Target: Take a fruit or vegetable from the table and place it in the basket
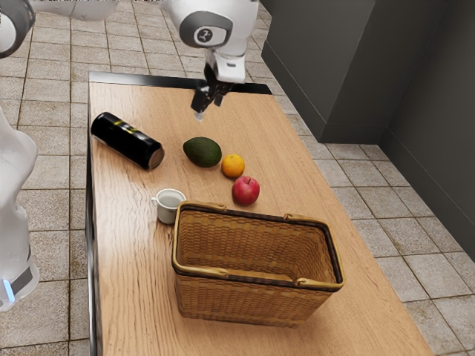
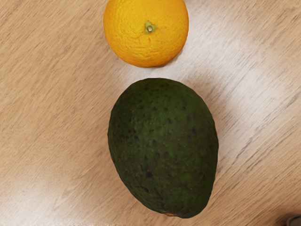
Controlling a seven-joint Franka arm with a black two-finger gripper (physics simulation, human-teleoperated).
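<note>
Gripper, black, two-finger (image 1: pixel 209 110): open, fingers spread with a gap between them, gripping nothing. I have it in the air over the table, near the dark green, bumpy-skinned, egg-shaped avocado (image 1: pixel 202 152), higher than it. Landmark for everything below: the avocado. It lies on its side on the light wood-grain tabletop (image 1: pixel 133 259). In the wrist view it's under my hand, dark spots over the skin, small brown stem spot at the end away from the orange.

Small round orange with a green stem button (image 1: pixel 233 166): just beside the avocado, toward the exterior view's right; the wrist view has a narrow strip of wood between them. Round red apple (image 1: pixel 246 190): a bit farther from the avocado, past the orange. All three fruits are on the table, outside the basket.

Brown woven wicker basket, rectangular, handles folded down on the rim (image 1: pixel 245 300): well apart from the avocado, past the apple, upright. Small pale mug with one handle (image 1: pixel 169 206): upright, between avocado and basket, set off toward the exterior view's left. Black cylindrical bottle with yellow markings (image 1: pixel 128 141): lying on its side, exterior view's left of the avocado, coppery end nearest it, apart.
</note>
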